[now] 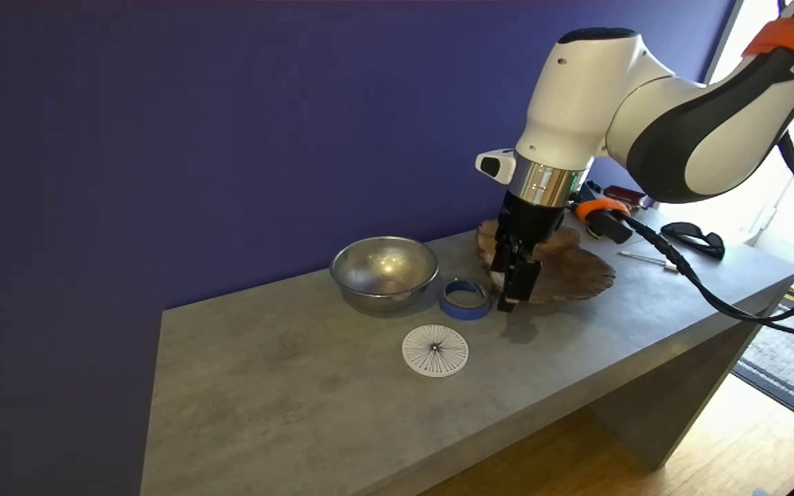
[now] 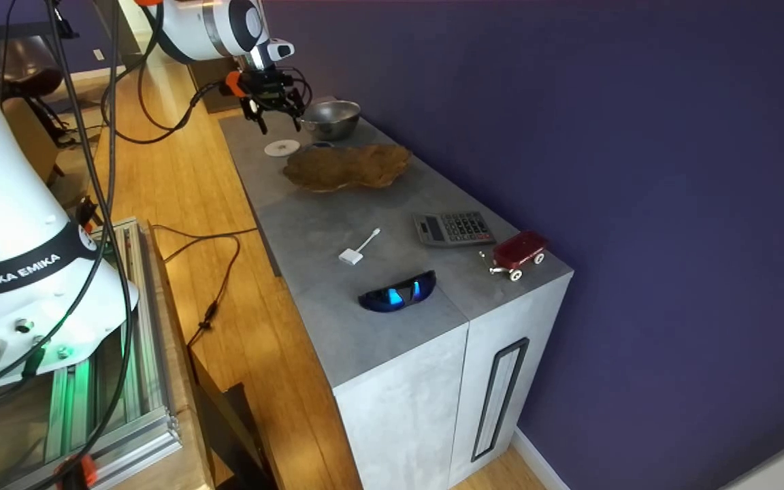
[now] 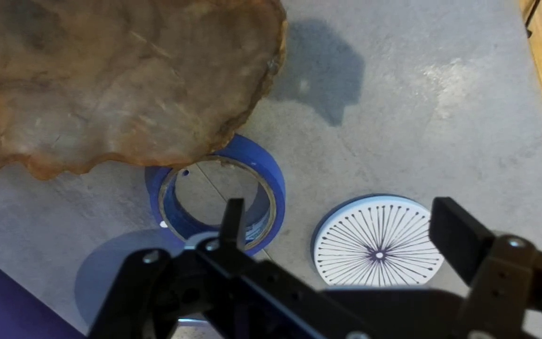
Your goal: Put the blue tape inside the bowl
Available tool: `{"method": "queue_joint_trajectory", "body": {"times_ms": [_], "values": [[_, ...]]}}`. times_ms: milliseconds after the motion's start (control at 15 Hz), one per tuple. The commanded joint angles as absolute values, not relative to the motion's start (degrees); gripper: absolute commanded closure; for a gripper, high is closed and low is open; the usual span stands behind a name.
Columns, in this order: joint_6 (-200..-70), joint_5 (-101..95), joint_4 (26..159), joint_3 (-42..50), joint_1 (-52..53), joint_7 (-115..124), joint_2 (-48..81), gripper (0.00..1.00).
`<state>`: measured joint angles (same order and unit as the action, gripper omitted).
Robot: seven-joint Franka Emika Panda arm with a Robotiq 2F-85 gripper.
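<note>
A purple wall (image 1: pixel 231 138) backs a grey counter (image 1: pixel 266 413) on a wooden floor (image 2: pixel 215 177), where a grey rug (image 1: pixel 790 351) lies near glaring white light (image 1: pixel 779 200) and, in an exterior view, a brown chair (image 2: pixel 35 64) stands farther off.

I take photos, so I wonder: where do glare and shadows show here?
In an exterior view, warm glints inside the round silver metal bowl; in an exterior view, bright blue reflections on the dark curved sunglasses; in the wrist view, a dark shadow on the grey tabletop beside the irregular brown dish.
</note>
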<state>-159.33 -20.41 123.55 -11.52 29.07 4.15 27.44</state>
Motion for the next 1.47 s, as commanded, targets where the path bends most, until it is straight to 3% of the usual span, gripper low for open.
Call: {"method": "queue_joint_trajectory", "body": {"times_ms": [0, 333, 667, 733, 867, 1400], "values": [[-160.4, -20.8, 120.5, -11.3, 29.4, 1.9, 31.7, 0.00], [-162.4, -23.6, 115.0, -7.2, 32.5, 1.5, 36.9, 0.00], [-159.9, -21.8, 110.5, -9.0, 31.0, -3.4, 40.9, 0.02], [-159.6, -21.9, 109.8, -8.8, 31.1, -3.7, 41.6, 0.26], [-159.4, -21.7, 108.9, -8.6, 31.0, -4.2, 42.7, 0.31], [-159.1, -21.2, 108.6, -9.1, 30.9, -3.8, 42.0, 0.88]]}}
